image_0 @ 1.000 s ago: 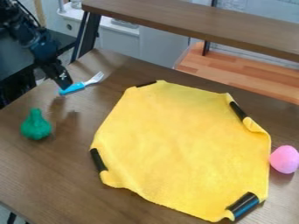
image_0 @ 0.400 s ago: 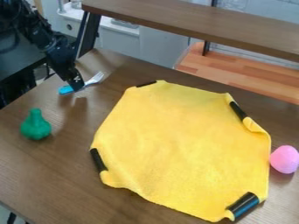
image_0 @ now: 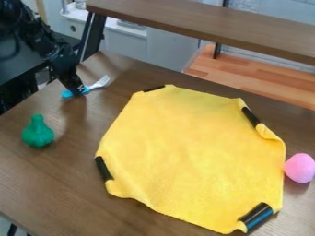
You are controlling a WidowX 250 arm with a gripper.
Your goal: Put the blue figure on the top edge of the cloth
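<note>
The gripper (image_0: 76, 90) hangs at the upper left over a blue-handled fork (image_0: 92, 87) and covers part of its handle; whether they touch I cannot tell. This fork, with pale tines pointing up and right, is the blue item lying on the table. To its right the yellow cloth (image_0: 190, 152) is spread out, its corners taped or folded over dark strips. The cloth's top edge is near the back of the table, a short way right of the fork.
A green pear-shaped object (image_0: 38, 132) stands on the table (image_0: 49, 184) at the left. The pink egg-shaped object (image_0: 300, 168) is beside the cloth's right edge. Behind the table runs a raised brown shelf (image_0: 203, 23).
From one second ago the gripper moved right along the fork, then slightly back left in the last moment. The fork, cloth, green and pink objects have stayed put.
</note>
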